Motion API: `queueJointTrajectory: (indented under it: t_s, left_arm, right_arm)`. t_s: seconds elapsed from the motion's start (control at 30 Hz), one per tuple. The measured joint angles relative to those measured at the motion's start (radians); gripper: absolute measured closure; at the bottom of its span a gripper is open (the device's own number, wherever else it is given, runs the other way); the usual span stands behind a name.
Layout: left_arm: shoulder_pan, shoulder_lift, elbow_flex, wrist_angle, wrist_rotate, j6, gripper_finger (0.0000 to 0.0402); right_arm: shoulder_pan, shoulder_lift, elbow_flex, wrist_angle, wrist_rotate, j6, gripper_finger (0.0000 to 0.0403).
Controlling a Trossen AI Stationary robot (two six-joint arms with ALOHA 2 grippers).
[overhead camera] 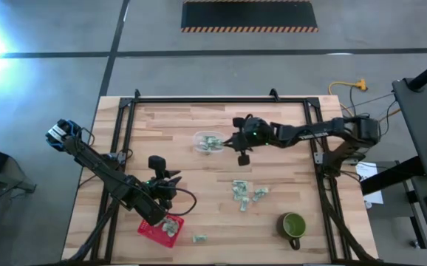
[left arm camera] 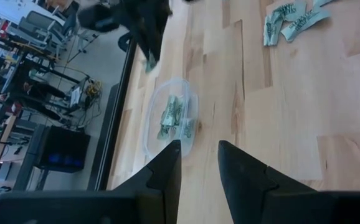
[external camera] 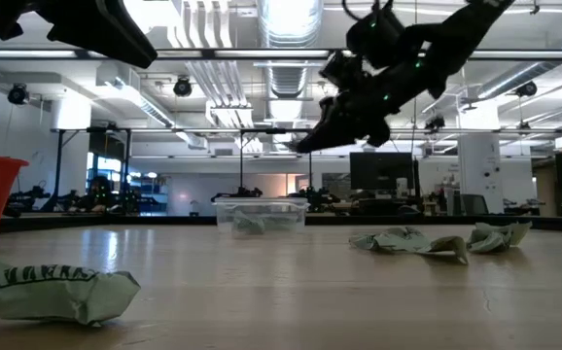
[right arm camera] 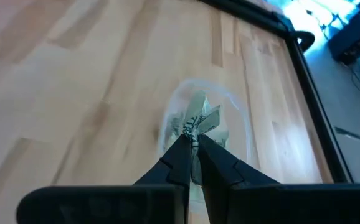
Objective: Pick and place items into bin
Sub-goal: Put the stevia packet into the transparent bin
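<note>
The bin (overhead camera: 210,142) is a small clear tub on the wooden table, with a few green-and-white wrapped items in it. My right gripper (overhead camera: 226,140) hangs just right of and above the bin (right arm camera: 230,118), shut on one item (right arm camera: 195,123). The left wrist view shows that item (left arm camera: 150,62) below the right gripper's fingers. More items (overhead camera: 247,193) lie loose right of the table's middle, and one (overhead camera: 199,238) lies near the front edge. My left gripper (left arm camera: 198,165) stays open and bare above the near left, pointing toward the bin (left arm camera: 170,118). My right gripper pinches one small wrapped item (right arm camera: 194,129) between the free ends of its two fingers. The fingers slant down from the table's right side. The item is lifted clear of the table and sticks out past the fingertips, beside the bin's rim.
A red container (overhead camera: 160,229) with wrapped pieces sits at the near left, under my left arm. A green mug (overhead camera: 293,225) stands at the near right. Dark rails (overhead camera: 125,125) run along the table's left, right and far sides.
</note>
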Motion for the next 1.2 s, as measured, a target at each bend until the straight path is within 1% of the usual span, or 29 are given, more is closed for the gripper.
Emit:
queueJointTrajectory:
  t_s: [0.2, 0.33, 0.5, 0.67, 0.8, 1.0, 1.1, 1.2]
  left_arm:
    - [0.0, -0.001, -0.001, 0.001, 0.0, 0.001, 0.0313]
    - [0.0, -0.002, 0.001, 0.002, 0.0, 0.003, 0.0313]
    - [0.0, -0.003, -0.002, -0.001, 0.0, 0.003, 0.0313]
    - [0.0, -0.003, -0.002, 0.001, 0.0, 0.003, 0.0313]
    - [0.0, -0.003, -0.002, 0.0, 0.0, 0.003, 0.0313]
    - [0.0, -0.003, -0.002, 0.001, 0.0, 0.002, 0.0313]
    - [0.0, -0.003, -0.002, 0.0, 0.0, 0.002, 0.0313]
    - [0.0, -0.003, -0.003, 0.0, 0.0, 0.002, 0.0313]
  right_arm:
    - [-0.04, 0.158, 0.09, 0.013, 0.0, -0.001, 0.0388]
    - [-0.049, 0.23, 0.158, -0.036, -0.001, 0.008, 0.0388]
    - [-0.05, 0.263, 0.228, -0.138, -0.003, 0.049, 0.0387]
    - [-0.053, 0.268, 0.246, -0.15, -0.004, 0.091, 0.0383]
    - [-0.058, 0.262, 0.241, -0.15, -0.003, 0.096, 0.0357]
    - [-0.059, 0.26, 0.238, -0.153, 0.001, 0.095, 0.0301]
    - [-0.059, 0.25, 0.242, -0.207, 0.004, 0.07, 0.0279]
    - [-0.058, 0.211, 0.243, -0.253, 0.004, 0.061, 0.0266]
